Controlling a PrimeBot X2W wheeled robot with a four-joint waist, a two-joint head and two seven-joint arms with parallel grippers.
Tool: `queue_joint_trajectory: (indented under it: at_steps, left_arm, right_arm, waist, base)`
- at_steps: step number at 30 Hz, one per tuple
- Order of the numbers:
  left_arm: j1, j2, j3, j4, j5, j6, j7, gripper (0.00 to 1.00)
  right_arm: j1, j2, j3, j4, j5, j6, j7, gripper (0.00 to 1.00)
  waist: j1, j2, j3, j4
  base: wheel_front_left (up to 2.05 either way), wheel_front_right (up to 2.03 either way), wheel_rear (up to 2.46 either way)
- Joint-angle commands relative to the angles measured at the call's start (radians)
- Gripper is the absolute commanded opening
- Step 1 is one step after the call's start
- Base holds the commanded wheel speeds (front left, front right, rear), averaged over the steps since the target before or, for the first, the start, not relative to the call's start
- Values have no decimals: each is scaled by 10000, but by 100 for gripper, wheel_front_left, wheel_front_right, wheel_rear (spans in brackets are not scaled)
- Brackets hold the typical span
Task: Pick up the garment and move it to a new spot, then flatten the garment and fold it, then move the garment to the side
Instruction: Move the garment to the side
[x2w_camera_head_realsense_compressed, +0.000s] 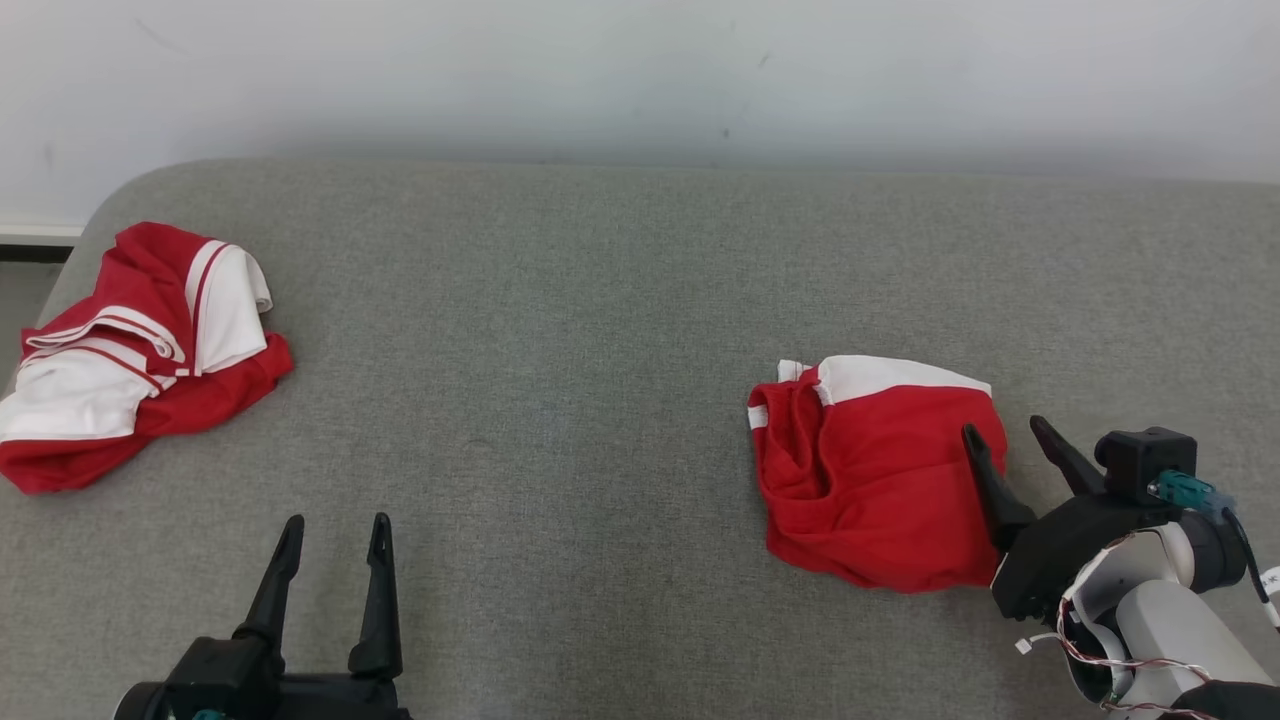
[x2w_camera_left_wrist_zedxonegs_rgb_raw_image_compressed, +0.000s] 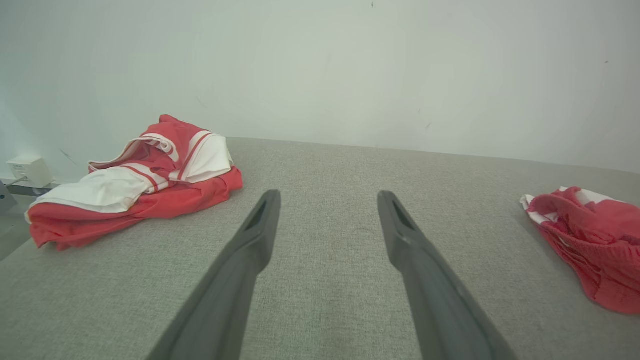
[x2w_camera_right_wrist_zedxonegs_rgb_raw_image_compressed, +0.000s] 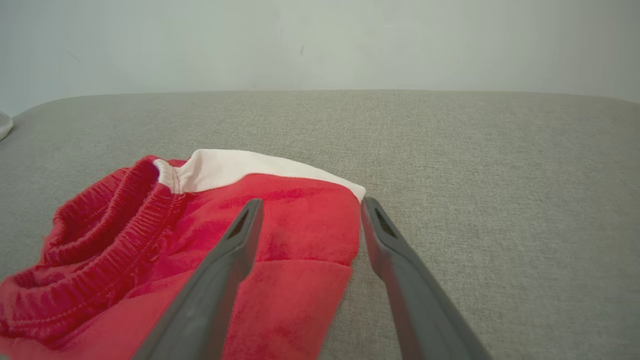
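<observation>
- Red garment (x2w_camera_head_realsense_compressed: 880, 470) with a white band along its top edge lies folded on the grey cloth-covered bench (x2w_camera_head_realsense_compressed: 600, 350), in the lower right of the head view.
- Its gathered elastic waistband faces frame left, and the fold leaves a fairly neat block.
- At the garment's right edge sits the right hand (x2w_camera_head_realsense_compressed: 1003, 427), fingers spread wide and holding nothing. One finger lies across the red cloth, the other is past the edge over bare bench.
- From the right wrist view, the right hand (x2w_camera_right_wrist_zedxonegs_rgb_raw_image_compressed: 311, 201) has the garment's (x2w_camera_right_wrist_zedxonegs_rgb_raw_image_compressed: 295, 235) right edge running up between its two fingers. Whether the fingers touch the cloth cannot be told.
- At the lower left of the head view the left hand (x2w_camera_head_realsense_compressed: 337, 520) is also fully open and empty, over bare bench, well apart from the folded garment.
- Far left on the bench, near its rounded corner, a second red and white piece of clothing (x2w_camera_head_realsense_compressed: 130, 350) lies crumpled in a heap.
- Counted: two pieces of clothing and two hands, with a pale wall (x2w_camera_head_realsense_compressed: 640, 70) behind the bench.
</observation>
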Motion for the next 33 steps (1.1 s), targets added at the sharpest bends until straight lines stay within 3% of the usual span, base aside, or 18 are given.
queue_joint_trajectory:
  at_steps: [1,7,19,20,21,28,33]
  left_arm:
    - [-147,-1,-34,7,-77,46,-2,100]
    - [-223,-1,-94,2,-126,103,-2,100]
    - [-428,-1,-136,-3,-121,104,-2,100]
    - [-418,-1,-166,19,-145,111,-2,100]
    - [-416,-1,-174,25,-153,114,-2,100]
    - [-502,-1,-206,-70,-188,83,-2,100]
    - [-953,-1,-249,-283,-178,-46,-2,100]
  right_arm:
    - [-186,58,42,329,110,-22,62,100]
    - [-610,331,85,1744,355,-22,103,100]
    - [-1201,923,663,3445,1028,-22,197,100]
    - [-1243,905,803,3578,1147,-22,205,5]
    - [-1285,823,854,3612,1197,-22,174,0]
    - [-1908,94,1382,3529,1194,-30,72,0]
    - [-2773,-894,2447,2915,973,-27,360,0]
  waist:
    - [-1,-1,113,85]
    - [-1,-1,253,133]
    - [-1,-1,493,90]
    - [-1,-1,515,93]
    - [-1,-1,531,88]
    - [-1,-1,859,-26]
    - [-1,-1,1628,-174]
  base:
    - [0,0,0]
    - [0,0,0]
    - [0,0,0]
    - [0,0,0]
    - [0,0,0]
    - [0,0,0]
    - [0,0,0]
